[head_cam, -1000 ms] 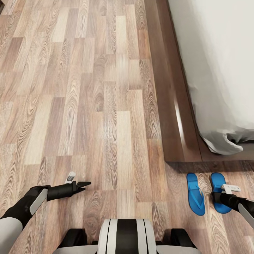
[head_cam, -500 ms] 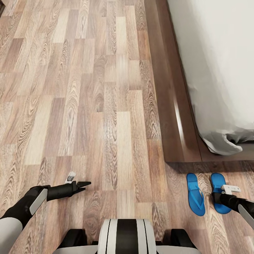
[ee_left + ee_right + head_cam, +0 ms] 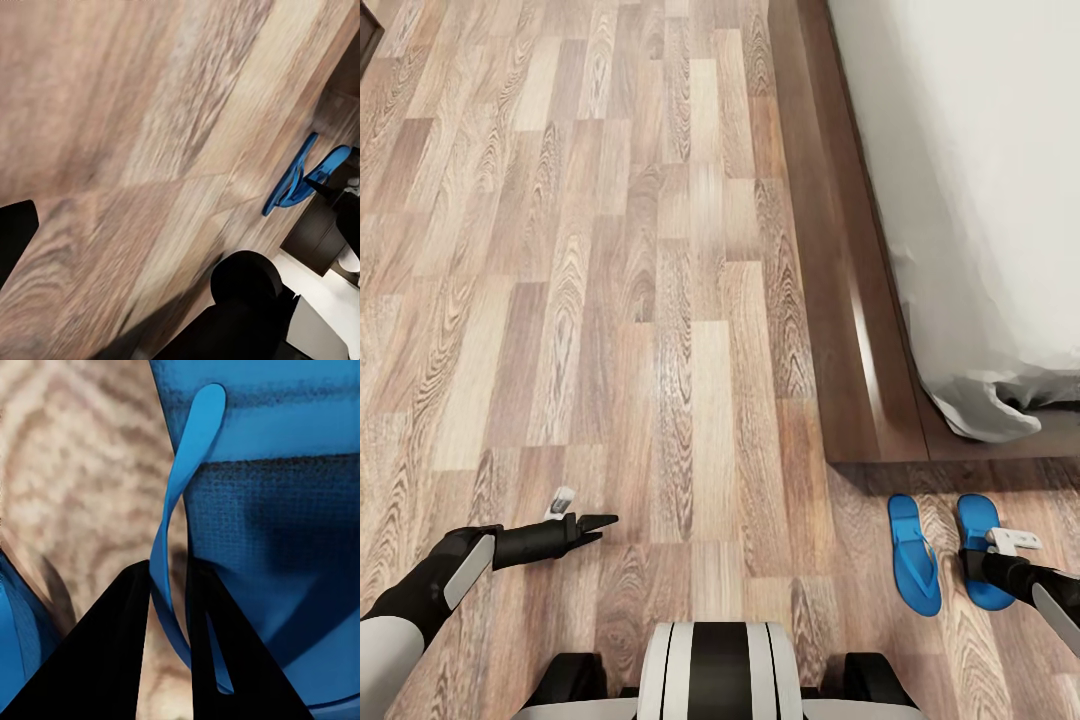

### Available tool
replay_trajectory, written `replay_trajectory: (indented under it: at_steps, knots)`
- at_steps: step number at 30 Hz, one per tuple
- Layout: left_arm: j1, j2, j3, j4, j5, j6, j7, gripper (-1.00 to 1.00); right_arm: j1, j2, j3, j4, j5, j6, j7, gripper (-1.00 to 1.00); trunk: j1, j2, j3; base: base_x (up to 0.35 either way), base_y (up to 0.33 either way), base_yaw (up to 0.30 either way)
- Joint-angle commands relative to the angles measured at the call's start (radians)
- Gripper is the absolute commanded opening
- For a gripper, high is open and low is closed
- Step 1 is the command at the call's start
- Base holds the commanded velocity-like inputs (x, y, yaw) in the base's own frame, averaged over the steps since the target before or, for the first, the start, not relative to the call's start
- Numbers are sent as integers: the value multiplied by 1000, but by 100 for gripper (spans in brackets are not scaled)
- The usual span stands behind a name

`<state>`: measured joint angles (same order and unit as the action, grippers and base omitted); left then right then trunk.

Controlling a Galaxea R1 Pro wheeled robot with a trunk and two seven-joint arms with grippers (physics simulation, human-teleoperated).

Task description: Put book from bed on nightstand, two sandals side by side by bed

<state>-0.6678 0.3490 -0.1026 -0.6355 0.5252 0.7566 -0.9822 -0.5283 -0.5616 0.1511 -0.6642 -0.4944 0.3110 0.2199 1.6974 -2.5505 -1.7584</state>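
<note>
Pinching the strap of the outer sandal, the right end effector sits low at the bed foot; the second sandal lies alongside, apart.

Head view: left end effector over bare floor, open and holding nothing.

Left wrist view: both sandals distant.

Right wrist view: fingers straddle the strap.

Risk: the thin strap may slip free, skewing the pair.

Writing: none legible.

No readable text, labels, brands, numbers or signs on anything in any view.
</note>
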Motion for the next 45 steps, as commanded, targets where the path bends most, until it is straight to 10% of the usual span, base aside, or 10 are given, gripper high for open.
replay_trajectory:
  at_steps: [1, 45]
  knots:
    - [-1, 1, -4, 0, 7, 6, 0, 100, 2, -1, 4, 2, -9, 3, -5, -100, 0, 0, -1, 0, 0, 0]
    - [-1, 1, -5, 0, 7, 6, 0, 100, 2, -1, 2, 1, -9, 33, 0, -100, -2, 1, 22, 0, 0, 0]
